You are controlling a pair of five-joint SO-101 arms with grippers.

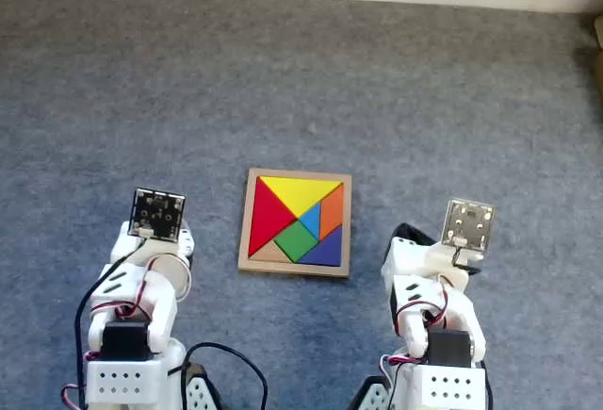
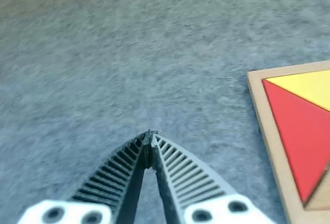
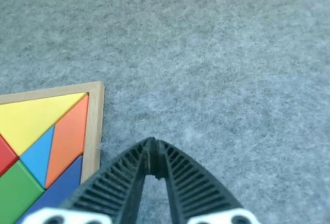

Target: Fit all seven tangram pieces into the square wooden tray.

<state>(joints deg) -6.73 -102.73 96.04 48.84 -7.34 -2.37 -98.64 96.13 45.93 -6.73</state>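
Observation:
The square wooden tray (image 1: 246, 223) lies on the carpet between the two arms. It holds a yellow triangle (image 1: 300, 193), a red triangle (image 1: 268, 215), an orange piece (image 1: 332, 214), a small light-blue triangle (image 1: 309, 222), a green square (image 1: 299, 238) and a dark blue triangle (image 1: 326, 249). At its near left corner is a tan triangle (image 1: 263, 253); piece or bare tray floor, I cannot tell. My left gripper (image 2: 149, 137) is shut and empty over carpet, left of the tray's rim (image 2: 264, 118). My right gripper (image 3: 150, 145) is shut and empty, just right of the tray's rim (image 3: 96, 126).
Grey carpet (image 1: 301, 80) spreads all around the tray. The left arm (image 1: 141, 287) and right arm (image 1: 433, 287) sit folded back near the front edge. A pale strip runs along the far side.

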